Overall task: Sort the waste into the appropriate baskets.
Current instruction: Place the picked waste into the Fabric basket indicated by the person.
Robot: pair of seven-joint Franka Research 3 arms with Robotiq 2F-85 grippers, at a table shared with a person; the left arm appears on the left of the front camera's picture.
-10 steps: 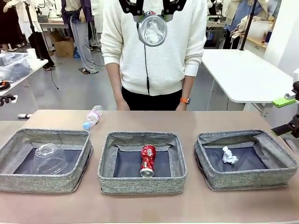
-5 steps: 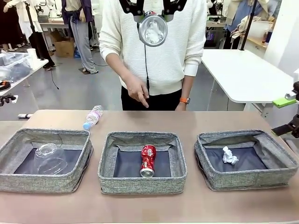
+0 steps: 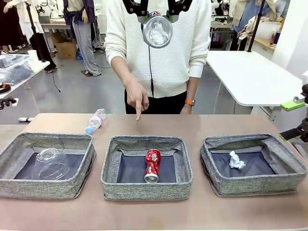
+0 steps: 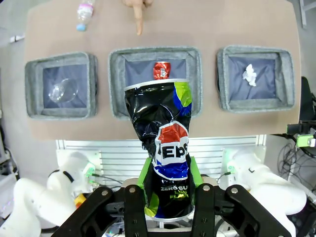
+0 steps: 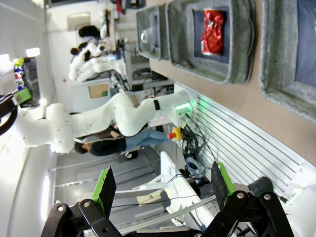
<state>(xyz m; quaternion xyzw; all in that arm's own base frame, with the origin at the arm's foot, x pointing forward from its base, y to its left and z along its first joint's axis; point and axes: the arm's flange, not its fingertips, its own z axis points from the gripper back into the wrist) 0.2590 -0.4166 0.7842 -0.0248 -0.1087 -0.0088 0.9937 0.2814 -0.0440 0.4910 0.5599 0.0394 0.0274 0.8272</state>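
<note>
So the left gripper (image 4: 168, 190) was high up over the worktop (image 3: 154, 214), fingers pinching a crushed dark blue-black Pepsi Zero can (image 4: 163, 148) around its lower half, the dented top end pointing level toward the person's side in the left wrist view. From the front view the same can hung up in front of the person's chest, seen end-on.

The right gripper (image 5: 160, 190) was off at the right edge of the worktop with its fingers spread wide, nothing between them.

Three grey woven baskets sat in a row. The left basket (image 3: 45, 190) had the clear plastic cup (image 3: 50, 162) lying in it on its side. The middle one had a dented red can (image 3: 152, 165) lying lengthwise on the dark bottom. The right basket (image 3: 255, 187) had a crumpled white paper ball (image 3: 236, 160) in it.

The small clear bottle with the blue cap (image 3: 95, 120) lay on its side on the bare worktop, behind the left basket, cap end toward the basket, not touching it as far as I could tell.

The person stood at the far side, and the person's hand (image 3: 136, 96) pointed one finger down, its tip over the worktop just behind the middle basket.
</note>
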